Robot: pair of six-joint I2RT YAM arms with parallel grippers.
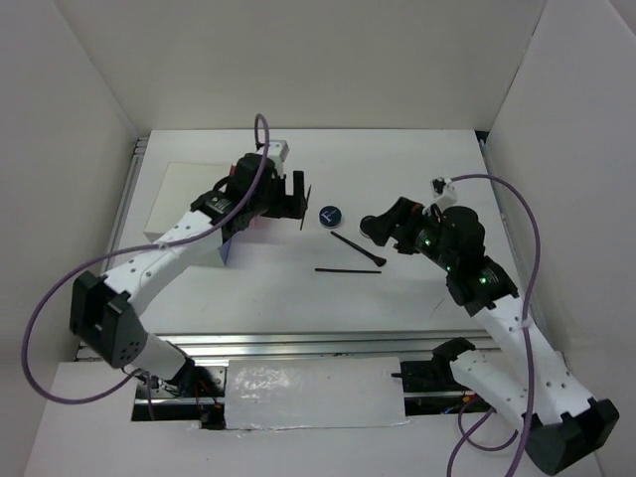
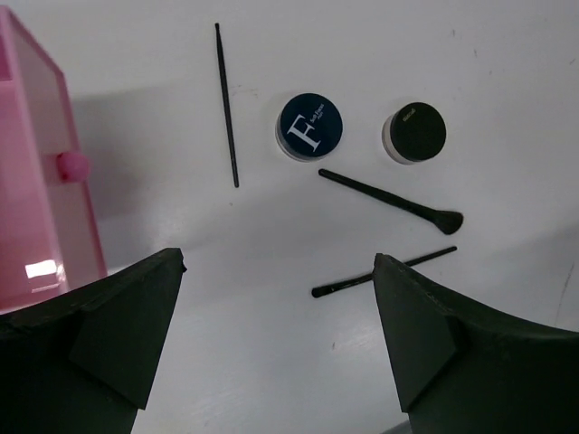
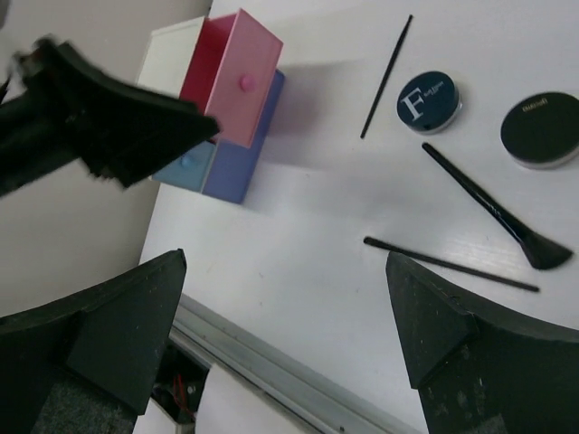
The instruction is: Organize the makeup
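Two round compacts (image 2: 308, 126) (image 2: 414, 132), one brush (image 2: 389, 202) and two thin sticks (image 2: 226, 104) (image 2: 384, 272) lie loose; left fingers (image 2: 109, 344) and right fingers (image 3: 461, 353) spread, empty.

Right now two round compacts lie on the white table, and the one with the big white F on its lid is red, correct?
Not quite. The round compact with the white F has a dark blue lid, not red; the left wrist view shows it. It does lie on the white table, beside the black round compact.
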